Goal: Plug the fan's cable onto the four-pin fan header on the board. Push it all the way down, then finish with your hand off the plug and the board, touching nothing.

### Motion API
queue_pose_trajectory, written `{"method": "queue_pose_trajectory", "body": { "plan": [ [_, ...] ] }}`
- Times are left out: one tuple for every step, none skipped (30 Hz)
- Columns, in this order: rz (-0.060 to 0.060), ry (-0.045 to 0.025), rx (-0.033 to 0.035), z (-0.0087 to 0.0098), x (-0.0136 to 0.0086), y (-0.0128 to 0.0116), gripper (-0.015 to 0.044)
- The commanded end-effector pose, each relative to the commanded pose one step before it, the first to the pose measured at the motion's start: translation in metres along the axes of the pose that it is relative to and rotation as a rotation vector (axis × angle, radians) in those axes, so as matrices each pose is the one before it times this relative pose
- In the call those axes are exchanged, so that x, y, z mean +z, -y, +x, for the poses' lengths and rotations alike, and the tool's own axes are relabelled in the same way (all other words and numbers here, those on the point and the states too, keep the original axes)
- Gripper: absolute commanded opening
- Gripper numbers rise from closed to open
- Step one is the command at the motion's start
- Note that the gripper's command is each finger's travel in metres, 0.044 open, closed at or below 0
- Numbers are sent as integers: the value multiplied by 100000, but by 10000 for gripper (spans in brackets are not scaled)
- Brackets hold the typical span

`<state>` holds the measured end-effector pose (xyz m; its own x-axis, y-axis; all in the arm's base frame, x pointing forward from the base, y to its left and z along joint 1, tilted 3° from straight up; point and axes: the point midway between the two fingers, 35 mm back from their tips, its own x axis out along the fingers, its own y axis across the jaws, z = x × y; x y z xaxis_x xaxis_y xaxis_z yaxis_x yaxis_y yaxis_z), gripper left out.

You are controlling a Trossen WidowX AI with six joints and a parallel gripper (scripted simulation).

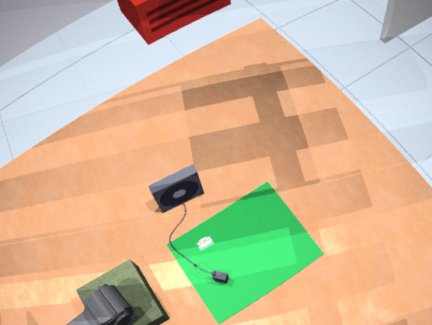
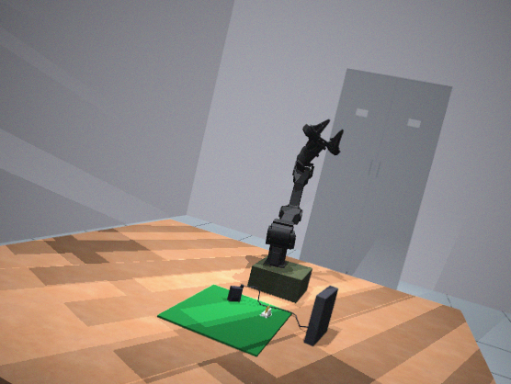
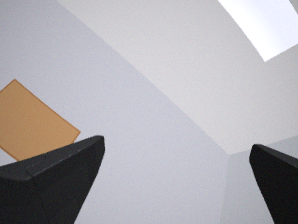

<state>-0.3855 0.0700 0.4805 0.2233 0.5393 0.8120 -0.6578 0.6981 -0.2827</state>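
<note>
Wrist view shows one parallel-jaw gripper (image 2: 335, 133) (image 3: 178, 148) with two black, tapering fingers spread wide, wall between them, pinching and touching nothing. An orange-brown rectangle (image 3: 35, 120) lies at nine o'clock there, a bright white panel (image 3: 270, 25) at one o'clock. In the exterior view the single dark arm (image 2: 290, 214) rises from one olive-green block (image 2: 278, 282), the gripper high above it at one o'clock. Outward from the block, one flat green board (image 1: 249, 249) (image 2: 221, 321) lies on a wood-patterned tabletop (image 1: 128, 155) (image 2: 92, 285). It carries one small white four-pin fan header (image 1: 205, 242) (image 2: 266, 313) and one dark, boxy cable plug (image 1: 220, 277) (image 2: 235, 293). From above, the plug is at about five o'clock from the header, apart from it and unplugged. One thin grey cable (image 1: 170, 236) (image 2: 298, 320) curves from the plug to one square-framed fan (image 1: 176, 190) (image 2: 321, 315), standing on edge off the board, at eleven o'clock from the header.
</note>
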Motion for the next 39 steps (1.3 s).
{"method": "queue_pose_trajectory", "body": {
  "plan": [
    [0, 0, 0, 0, 0, 0, 426],
    [0, 0, 0, 0, 0, 0, 440],
    [341, -426, -457, 203, -89, 202, 440],
    [1019, -1278, -1374, 606, -269, 605, 440],
    [1683, -2129, -2302, 1004, -450, 1005, 440],
    [2018, -2585, -2817, 1217, -543, 1212, 440],
    [1990, -2583, -2839, 1219, -533, 1201, 440],
    [1962, -2580, -2860, 1220, -523, 1189, 440],
    [813, -1079, -1204, 517, -210, 491, 440],
    [935, -1247, -1397, 597, -241, 566, 440],
    [1092, -1468, -1651, 703, -283, 664, 440],
    [1235, -1672, -1890, 800, -320, 753, 440],
    [1358, -1855, -2108, 887, -352, 830, 440],
    [1446, -1995, -2281, 954, -375, 887, 440],
    [1502, -2093, -2408, 1002, -388, 925, 440],
    [1530, -2153, -2493, 1032, -394, 944, 440],
    [1541, -2191, -2554, 1051, -395, 954, 440],
    [1496, -2150, -2522, 1032, -382, 928, 440],
    [1473, -2139, -2525, 1028, -374, 917, 440],
    [1480, -2172, -2580, 1044, -374, 923, 440],
    [1475, -2188, -2613, 1052, -371, 922, 440],
    [1459, -2187, -2629, 1052, -366, 914, 440],
    [1439, -2150, -2738, 1056, -368, 895, 440],
    [1430, -2151, -2761, 1058, -362, 891, 440],
    [1421, -2152, -2785, 1060, -356, 886, 440],
    [1414, -2155, -2813, 1063, -350, 883, 440],
    [1407, -2159, -2839, 1066, -344, 879, 440],
    [1402, -2165, -2868, 1070, -339, 876, 440],
    [1404, -2178, -2901, 1076, -334, 876, 440],
    [1420, -2201, -2915, 1081, -327, 875, 440],
    [1426, -2218, -2937, 1086, -321, 872, 440],
    [1428, -2236, -2972, 1094, -317, 871, 440],
    [1448, -2271, -2979, 1100, -311, 869, 440],
    [1443, -2287, -3016, 1107, -308, 867, 440],
    [1439, -2305, -3058, 1115, -304, 865, 440],
    [1435, -2323, -3098, 1122, -301, 862, 440],
    [1429, -2339, -3136, 1128, -297, 859, 440],
    [1424, -2358, -3177, 1135, -294, 857, 440],
    [1420, -2381, -3223, 1143, -291, 855, 440]
  ]
}}
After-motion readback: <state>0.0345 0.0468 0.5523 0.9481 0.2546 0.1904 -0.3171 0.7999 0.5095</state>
